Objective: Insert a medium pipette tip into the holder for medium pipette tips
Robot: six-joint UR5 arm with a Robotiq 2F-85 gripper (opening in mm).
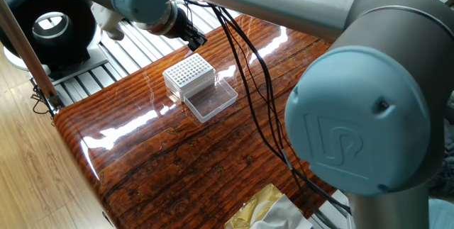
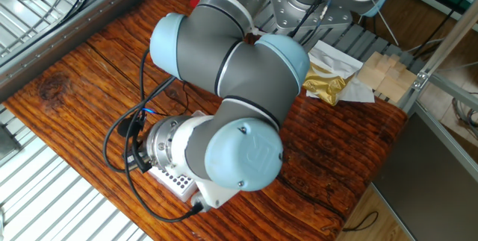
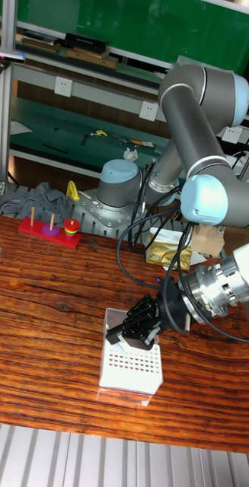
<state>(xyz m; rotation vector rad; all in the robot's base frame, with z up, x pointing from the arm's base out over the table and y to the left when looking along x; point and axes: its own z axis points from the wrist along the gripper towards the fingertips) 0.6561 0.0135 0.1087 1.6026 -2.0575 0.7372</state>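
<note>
The holder for medium pipette tips (image 1: 189, 71) is a small clear box with a white grid of holes, and its clear lid (image 1: 211, 101) lies open beside it on the wooden table. In the tall fixed view my gripper (image 3: 122, 332) hangs tilted just above the holder (image 3: 132, 359), at its rear left corner. Its black fingers (image 3: 143, 318) lie close together. A medium pipette tip can be made out between them. In the one fixed view the gripper (image 1: 196, 40) sits just behind the holder. The wrist hides most of the holder (image 2: 174, 183) in the other fixed view.
Black cables (image 1: 255, 94) trail from the wrist over the table. A black round device (image 1: 48, 23) stands off the table's far end. Gold foil bags (image 2: 326, 84) and wooden blocks (image 2: 385, 73) lie near the arm base. A red ring-stacking toy (image 3: 51, 230) stands at the back.
</note>
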